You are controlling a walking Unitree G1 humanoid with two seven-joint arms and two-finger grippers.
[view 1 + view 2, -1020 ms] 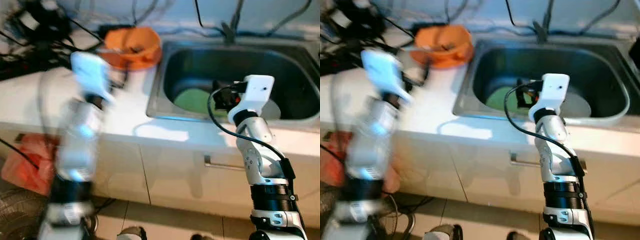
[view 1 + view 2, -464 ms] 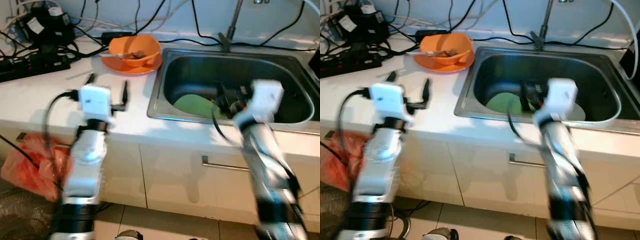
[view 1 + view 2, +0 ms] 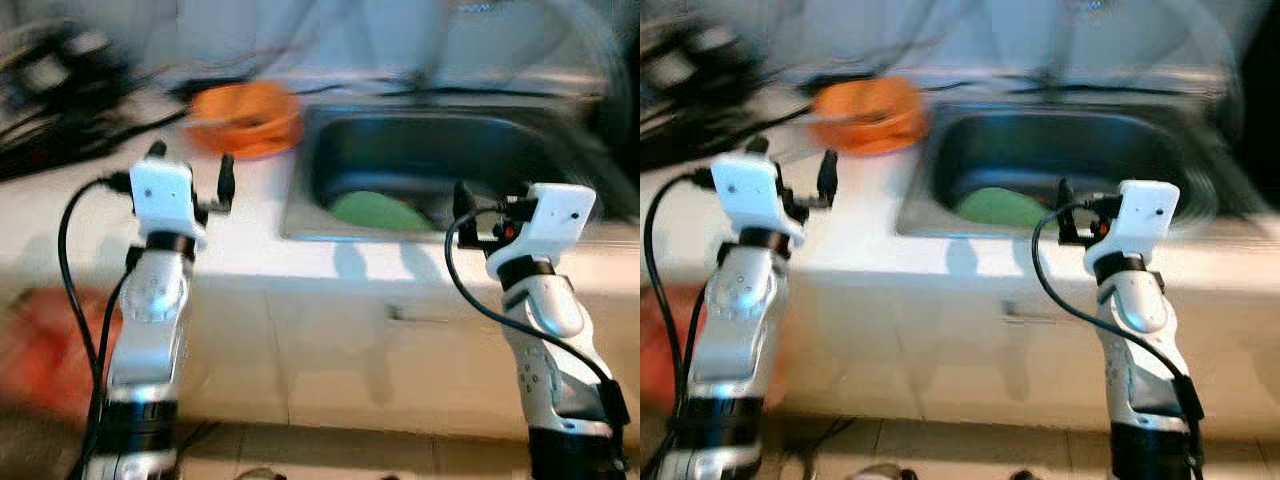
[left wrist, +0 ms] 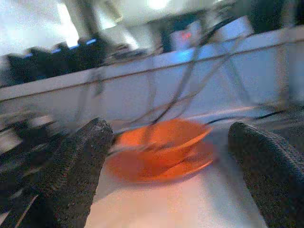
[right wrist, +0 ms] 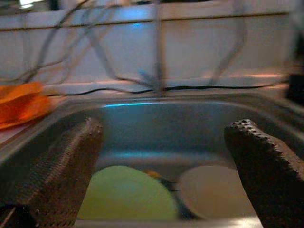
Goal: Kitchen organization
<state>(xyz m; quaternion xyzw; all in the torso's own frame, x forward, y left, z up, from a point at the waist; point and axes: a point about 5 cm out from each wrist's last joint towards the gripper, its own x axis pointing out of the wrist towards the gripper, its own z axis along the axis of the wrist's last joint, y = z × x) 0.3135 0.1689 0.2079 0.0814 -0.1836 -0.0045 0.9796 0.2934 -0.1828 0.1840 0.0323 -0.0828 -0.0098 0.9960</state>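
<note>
Orange bowl (image 4: 159,142) sits on the tabletop (image 3: 240,225), now ahead of the raised left end effector (image 3: 190,170). Both end effectors, right (image 3: 1080,212) too, have fingers apart; no writing is legible.

One orange bowl (image 4: 159,142) sits on one orange plate (image 4: 190,166) on the surface (image 3: 250,230). One sink (image 5: 156,123) holds two plates: one green (image 5: 126,199), one pale (image 5: 213,192). Two claws: left (image 3: 190,170), right (image 3: 1080,215).

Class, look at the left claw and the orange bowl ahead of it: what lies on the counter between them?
Nothing: in the left wrist view, bare white counter stretches from the open left claw to the orange bowl.
</note>
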